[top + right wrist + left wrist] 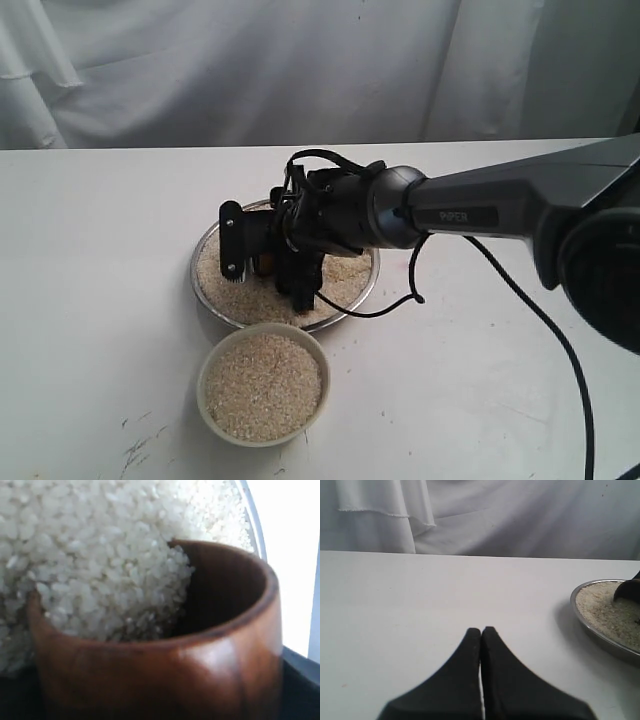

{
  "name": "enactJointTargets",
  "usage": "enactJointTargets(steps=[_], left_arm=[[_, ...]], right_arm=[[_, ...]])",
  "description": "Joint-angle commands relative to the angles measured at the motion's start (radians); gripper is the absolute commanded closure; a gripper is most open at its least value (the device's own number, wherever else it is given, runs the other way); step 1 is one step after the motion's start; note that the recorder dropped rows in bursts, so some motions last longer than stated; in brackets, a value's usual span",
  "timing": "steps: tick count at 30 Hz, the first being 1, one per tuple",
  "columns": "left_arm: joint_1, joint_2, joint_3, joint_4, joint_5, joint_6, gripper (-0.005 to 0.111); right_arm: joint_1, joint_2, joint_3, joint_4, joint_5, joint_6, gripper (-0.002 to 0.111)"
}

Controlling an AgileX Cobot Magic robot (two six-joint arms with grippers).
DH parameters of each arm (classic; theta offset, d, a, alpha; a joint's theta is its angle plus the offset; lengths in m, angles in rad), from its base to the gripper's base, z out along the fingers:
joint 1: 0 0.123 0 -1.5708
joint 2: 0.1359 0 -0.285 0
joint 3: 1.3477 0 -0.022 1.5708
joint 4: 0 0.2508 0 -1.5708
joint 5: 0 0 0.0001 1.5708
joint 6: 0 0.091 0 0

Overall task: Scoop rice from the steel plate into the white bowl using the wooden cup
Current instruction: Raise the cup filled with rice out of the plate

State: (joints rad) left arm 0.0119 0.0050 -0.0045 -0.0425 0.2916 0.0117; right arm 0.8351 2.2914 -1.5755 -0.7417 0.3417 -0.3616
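The only word that can be read is "PIPER" (468,216). It stands in pale capital letters on a small dark plate set into the side of the right arm (530,200), on the long grey link just behind the wrist of the right claw (268,266). Well apart from that claw, nearer the exterior camera on the counter (90,300), a few thin dark scribbled marks (135,448) are too small to read.

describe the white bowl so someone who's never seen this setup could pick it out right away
On the white table, find the wide steel plate of rice in the middle. The white bowl sits just on the camera side of it, close against its rim. It is smaller, cream-white rather than shiny metal, and nearly full.
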Motion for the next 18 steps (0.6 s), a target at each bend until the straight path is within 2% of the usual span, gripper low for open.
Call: enactJointTargets(steps=[1, 10, 18], left_arm=[[-0.002, -0.005, 0.005, -0.001, -0.006, -0.003, 0.107], [-0.002, -0.005, 0.005, -0.001, -0.006, -0.003, 0.107], [-0.002, -0.005, 0.005, -0.001, -0.006, -0.003, 0.107]], right_arm=[[-0.029, 0.011, -0.001, 0.147, -0.069, 0.01, 0.108], [-0.078, 0.011, -0.001, 0.392, -0.13, -0.014, 0.108], [-0.098, -0.058, 0.001, 0.42, -0.108, -0.033, 0.108]])
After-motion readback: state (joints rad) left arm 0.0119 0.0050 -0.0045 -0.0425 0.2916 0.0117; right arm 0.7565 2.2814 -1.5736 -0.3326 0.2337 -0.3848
